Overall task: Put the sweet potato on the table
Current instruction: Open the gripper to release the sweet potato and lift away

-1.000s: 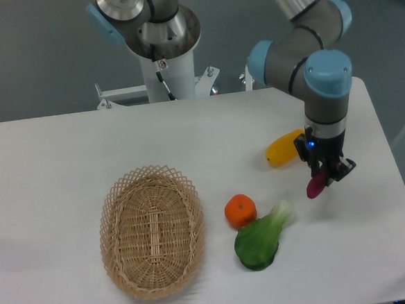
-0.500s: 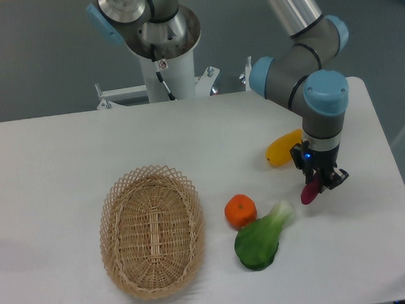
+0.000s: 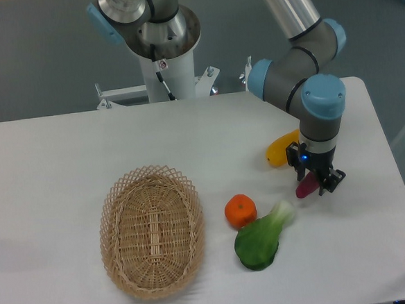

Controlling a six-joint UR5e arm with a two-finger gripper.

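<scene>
Over the right part of the bench [image 3: 64, 155], about midway front to back: gripper [image 3: 314, 183] pointed straight down, open around the sweet potato [image 3: 304, 185], which juts out slantwise from between the fingers, magenta tip lowest. Very low above the white surface, perhaps touching; contact impossible to confirm from this single fixed view. Jaws spread, wider than the slim vegetable, nothing else between them.

Step in hand, by judgement: the set-down itself. Carrying apparently done, release just made. Placement spot bare, with the yellow fruit [image 3: 284, 147] just behind the gripper, the bok choy [image 3: 263, 237] near to the front left, the orange [image 3: 240, 210] beyond that, and the wicker basket [image 3: 152, 229] well apart on the left.

Next move, as a judgement only: a straight lift clear. Worth minding: a short roll as the fingers leave, possibly toward the bok choy leaf or the yellow fruit. Smooth tapered skin, so little friction to stop it.
</scene>
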